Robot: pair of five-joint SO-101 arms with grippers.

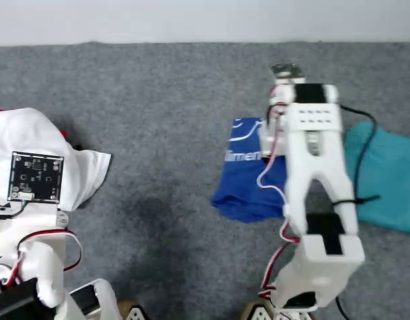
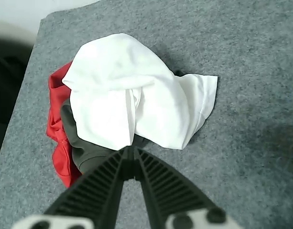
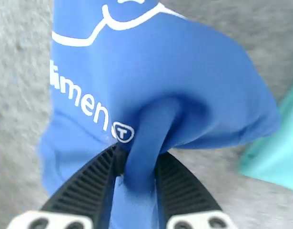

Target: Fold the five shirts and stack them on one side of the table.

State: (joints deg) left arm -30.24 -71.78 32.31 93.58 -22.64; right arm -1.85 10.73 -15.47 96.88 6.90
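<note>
My right gripper [image 3: 139, 164] is shut on a pinched fold of the blue shirt [image 3: 151, 81], which has white print. From above, the blue shirt [image 1: 243, 173] is being lifted mid-table, partly under the right arm [image 1: 315, 167]. A teal shirt [image 1: 388, 177] lies at the right edge beside it. At the left, a white shirt [image 2: 136, 102] lies crumpled over a dark olive shirt [image 2: 86, 152] and a red shirt [image 2: 58, 129]. My left gripper [image 2: 133, 160] hangs shut well above the olive shirt's near edge, holding nothing. The white shirt [image 1: 31, 137] shows under the left arm from above.
Grey felt covers the table [image 1: 165, 93]. Open felt lies between the two shirt groups and along the far side. The table's left edge [image 2: 29, 71] runs close to the red shirt.
</note>
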